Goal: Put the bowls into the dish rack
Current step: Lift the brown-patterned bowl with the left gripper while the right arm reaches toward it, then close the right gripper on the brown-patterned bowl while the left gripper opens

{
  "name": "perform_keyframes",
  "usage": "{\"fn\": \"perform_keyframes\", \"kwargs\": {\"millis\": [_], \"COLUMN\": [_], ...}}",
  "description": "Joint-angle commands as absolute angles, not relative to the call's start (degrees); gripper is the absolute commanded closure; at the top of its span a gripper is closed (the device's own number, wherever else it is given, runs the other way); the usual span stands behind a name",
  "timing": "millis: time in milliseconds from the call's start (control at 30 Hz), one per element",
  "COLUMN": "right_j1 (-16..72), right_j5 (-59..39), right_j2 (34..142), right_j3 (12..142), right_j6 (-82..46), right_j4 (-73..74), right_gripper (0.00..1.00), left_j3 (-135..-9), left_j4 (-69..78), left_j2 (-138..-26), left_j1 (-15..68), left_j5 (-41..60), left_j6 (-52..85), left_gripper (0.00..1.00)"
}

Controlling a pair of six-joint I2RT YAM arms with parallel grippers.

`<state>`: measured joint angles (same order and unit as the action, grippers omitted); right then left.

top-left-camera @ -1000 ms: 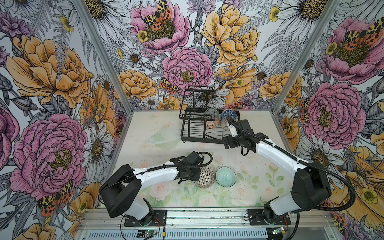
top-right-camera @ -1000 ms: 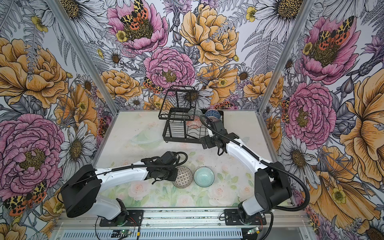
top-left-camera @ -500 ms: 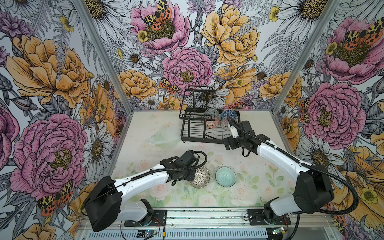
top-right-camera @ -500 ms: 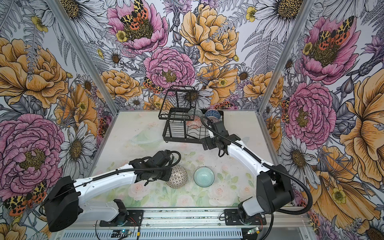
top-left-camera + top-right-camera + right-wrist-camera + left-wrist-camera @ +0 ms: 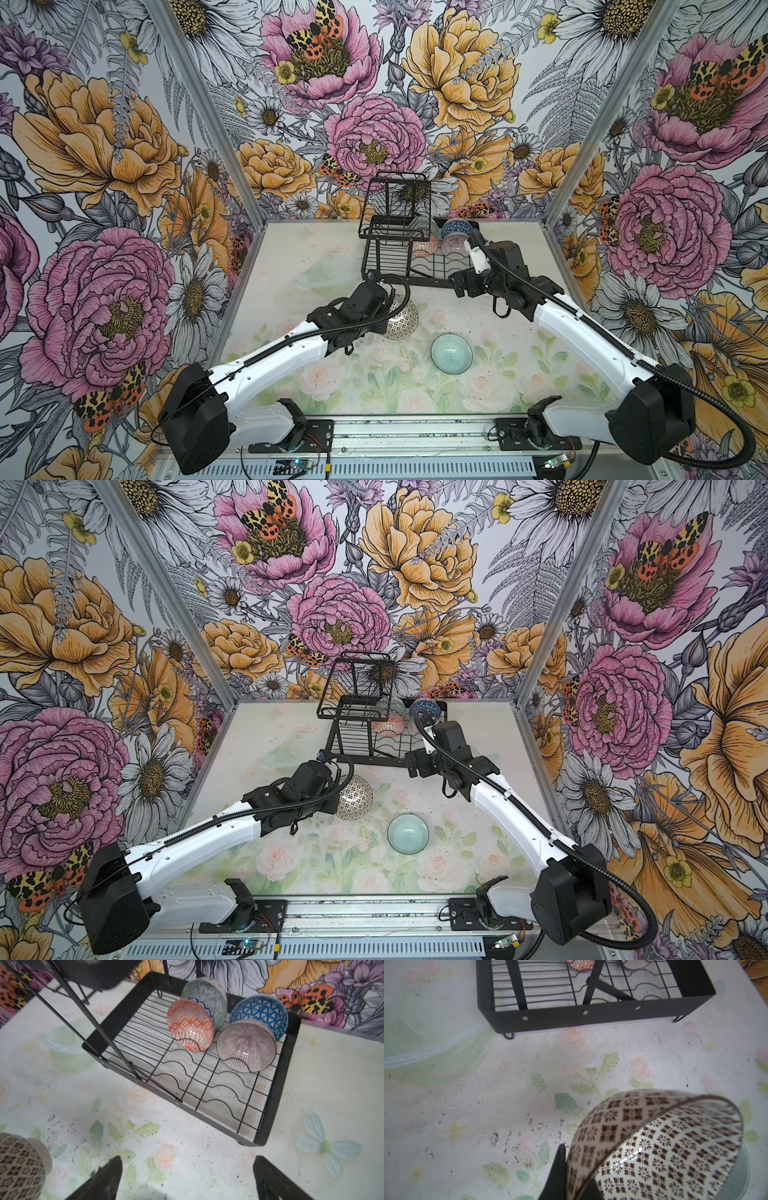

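Right wrist view counts four bowls on edge in the dish rack [image 5: 293, 1030], all at one end: an orange bowl [image 5: 190, 1025], a grey-green bowl [image 5: 207, 991] behind it, a blue bowl [image 5: 259, 1009], and a pink-striped bowl [image 5: 246, 1047] in front of the blue. A fifth, the tiled bowl [image 5: 654, 1147], is held tilted just in front of the rack's near rim, its wall clenched in the left gripper [image 5: 566, 1159]. The sixth, the teal bowl [image 5: 451, 353], sits upright farther from the rack. The right gripper [image 5: 188, 1167] hangs released and empty before that rim. The table [image 5: 498, 374] is flower-printed, and flowered walls [image 5: 374, 137] stand on three sides. A raised basket [image 5: 395, 199] on slanted struts covers the rack's other end.
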<state>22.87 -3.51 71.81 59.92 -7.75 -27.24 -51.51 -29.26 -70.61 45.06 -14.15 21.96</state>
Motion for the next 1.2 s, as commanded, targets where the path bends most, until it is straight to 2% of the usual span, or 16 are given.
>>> {"fn": "perform_keyframes", "kwargs": {"millis": [0, 400, 767, 1167], "right_j1": [22.68, 24.92, 26.23, 27.11], "right_j5": [-9.14, -17.3, -16.38, -13.99], "right_j2": [67.27, 60.56, 65.9, 71.24], "right_j3": [58.47, 53.11, 53.71, 54.82], "right_j6": [-9.75, -15.12, -19.12, -22.74], "right_j4": [-22.54, -10.4, -8.03, -6.54], "right_gripper": [0.0, 0.01, 0.04, 0.24], "left_j3": [-55.53, -65.15, -69.08, -71.31], "left_j4": [-19.54, -13.96, -9.08, -5.27], "left_j2": [-71.38, -80.6, -83.75, -86.7], "left_j1": [44.24, 43.59, 43.74, 45.9], "left_j5": [-16.23, -13.29, -12.52, -13.58], "left_j6": [18.76, 15.48, 16.42, 17.05], "left_gripper": [1.0, 1.0, 1.0, 1.0]}}
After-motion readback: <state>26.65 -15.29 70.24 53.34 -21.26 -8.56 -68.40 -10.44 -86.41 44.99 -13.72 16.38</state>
